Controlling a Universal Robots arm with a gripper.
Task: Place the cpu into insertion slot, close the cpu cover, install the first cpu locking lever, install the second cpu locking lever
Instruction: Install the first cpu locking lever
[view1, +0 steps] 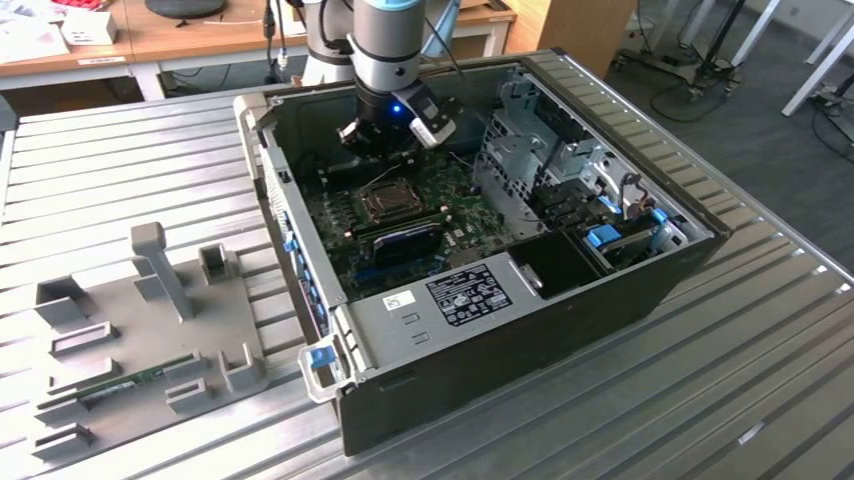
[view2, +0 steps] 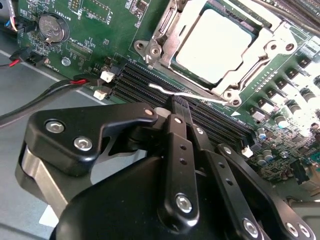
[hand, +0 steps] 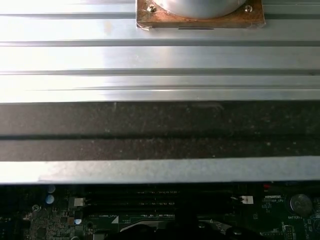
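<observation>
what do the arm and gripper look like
The arm is silver-grey tube with a light blue joint cap, a black cable alongside, and a blue light at the wrist. The gripper is black, with jointed link fingers pinned by silver bolts.

Black label (view1: 469, 292) with white print on the case's near metal plate, small white sticker (view1: 400, 300) just toward the exterior view's left of it, white lettering on the green board (view2: 95, 20) beside the coin cell (view2: 52, 28), only "BATTERY" legible.

Arm (view1: 384, 50) pointed steeply down; hand (view2: 181, 103), fingers together
</observation>
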